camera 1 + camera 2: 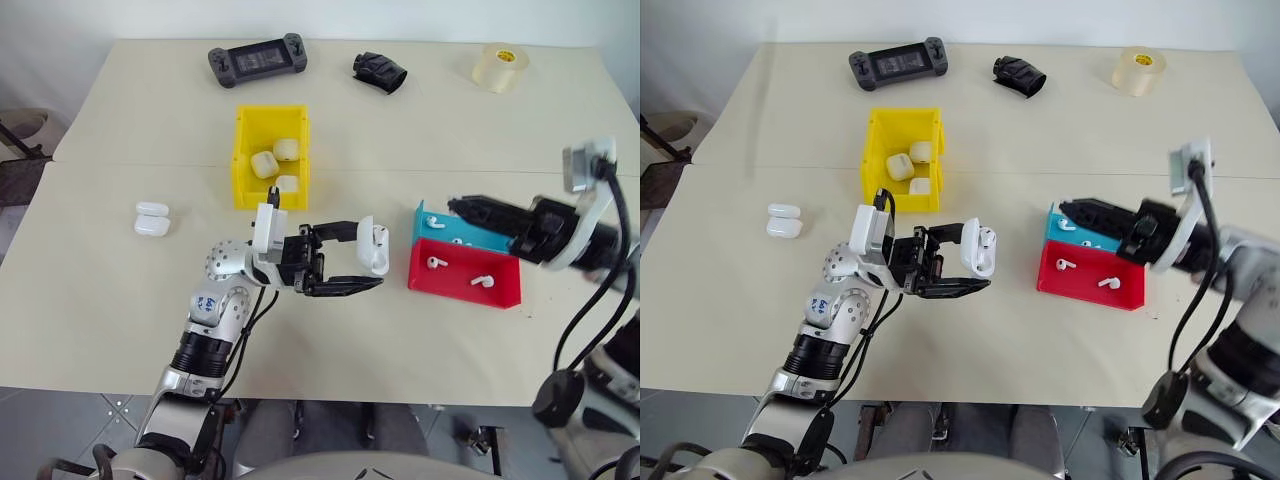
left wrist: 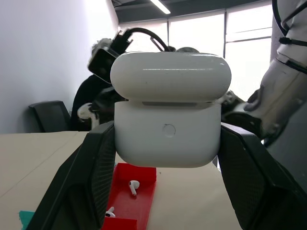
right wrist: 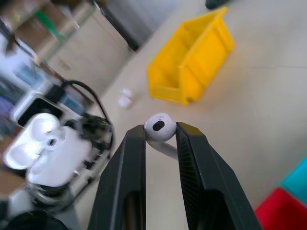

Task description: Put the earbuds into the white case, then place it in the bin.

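One earbud (image 3: 160, 127) sits pinched between the tips of the right gripper (image 3: 160, 129), its stem running back between the two black fingers. The grip is on the smooth round head, so the likeliest failure is the bud squirting out or twisting as the arm swings toward the case; a turned stem would miss its socket and jam against the rim.

The white case (image 1: 373, 246) is held off the table, near the middle of the head view, clamped by its lower body between the fingers of the left gripper (image 1: 372, 268), with the lid flipped open. In the right wrist view one bud already appears seated inside. The hold is narrow and on glossy plastic, so a push from the incoming bud could tip the case or slide it out. The lid could also swing shut if the case gets jolted.

From the case, the red tray (image 1: 500, 296) lies at 3 o'clock with two earbuds in it, and the teal tray (image 1: 430, 214) sits just behind it, holding at least one. The right gripper hangs over the teal tray. The bin (image 1: 243, 170) stands at about 11 o'clock with three closed cases inside. Another case (image 1: 151, 217) rests at 9 o'clock, well apart. A mix-up with that one is a small risk.
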### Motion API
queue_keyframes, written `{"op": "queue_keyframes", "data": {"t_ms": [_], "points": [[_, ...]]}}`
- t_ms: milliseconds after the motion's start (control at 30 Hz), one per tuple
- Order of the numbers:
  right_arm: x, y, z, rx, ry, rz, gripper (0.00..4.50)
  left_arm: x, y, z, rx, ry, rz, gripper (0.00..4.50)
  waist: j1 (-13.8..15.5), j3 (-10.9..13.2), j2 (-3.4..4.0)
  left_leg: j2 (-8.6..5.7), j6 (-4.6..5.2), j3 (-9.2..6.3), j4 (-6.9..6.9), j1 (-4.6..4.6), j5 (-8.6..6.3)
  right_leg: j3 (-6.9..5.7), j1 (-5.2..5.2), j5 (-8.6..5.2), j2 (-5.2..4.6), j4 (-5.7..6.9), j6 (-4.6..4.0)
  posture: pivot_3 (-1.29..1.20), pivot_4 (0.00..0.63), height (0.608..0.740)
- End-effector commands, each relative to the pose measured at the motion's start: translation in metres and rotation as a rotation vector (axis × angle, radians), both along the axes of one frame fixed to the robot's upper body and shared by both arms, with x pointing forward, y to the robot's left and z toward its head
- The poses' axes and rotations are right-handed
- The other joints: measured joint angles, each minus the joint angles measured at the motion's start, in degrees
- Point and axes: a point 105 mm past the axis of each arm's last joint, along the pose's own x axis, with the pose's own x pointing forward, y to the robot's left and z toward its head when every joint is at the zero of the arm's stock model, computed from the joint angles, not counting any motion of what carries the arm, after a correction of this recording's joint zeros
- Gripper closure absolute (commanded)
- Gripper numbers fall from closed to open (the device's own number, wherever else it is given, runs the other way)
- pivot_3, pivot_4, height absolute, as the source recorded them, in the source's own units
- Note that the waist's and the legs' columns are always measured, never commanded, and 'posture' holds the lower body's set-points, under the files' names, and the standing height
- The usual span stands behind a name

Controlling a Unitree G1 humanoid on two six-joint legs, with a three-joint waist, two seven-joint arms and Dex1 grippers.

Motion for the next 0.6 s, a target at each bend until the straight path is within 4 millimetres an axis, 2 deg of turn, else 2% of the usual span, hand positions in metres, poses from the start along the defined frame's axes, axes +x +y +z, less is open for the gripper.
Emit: {"op": "queue_keyframes", "data": {"t_ms": [33, 133, 233, 600], "points": [[-0.015, 0.007, 0.014, 0.097, -0.097, -0.046, 3.97, 0.002, -0.003, 0.006, -0.004, -0.048, 0.002, 1.71, -0.14, 0.00, 0.01, -0.06, 0.00, 0.01, 0.01, 0.00, 0.00, 0.01, -0.03, 0.00, 0.00, 0.07, 0.00, 0.00, 0.150, 0.740], [-0.026, 0.016, 0.022, 0.264, -0.115, -0.091, 3.97, 0.005, -0.005, 0.006, -0.002, -0.049, 0.005, 1.71, -0.11, 0.00, 0.00, -0.05, -0.01, 0.00, -0.06, 0.13, 0.01, 0.08, -0.07, -0.01, 0.02, 0.30, -0.01, 0.00, 0.150, 0.740], [-0.040, 0.025, 0.027, 0.350, -0.037, -0.086, 3.97, 0.008, -0.007, 0.005, 0.009, -0.055, 0.014, 1.71, -0.34, 0.01, 0.00, 0.04, -0.01, 0.05, -0.11, 0.18, 0.00, 0.09, -0.06, -0.03, -0.02, 0.33, -0.04, 0.00, 0.150, 0.740], [-0.056, 0.051, 0.025, 0.420, 0.055, -0.058, 3.97, 0.012, -0.015, 0.006, 0.015, -0.067, 0.027, 1.71, -0.30, 0.01, -0.07, -0.06, 0.11, 0.16, -0.06, 0.23, -0.02, 0.22, 0.03, -0.02, 0.04, 0.18, -0.01, 0.00, 0.150, 0.740]]}}
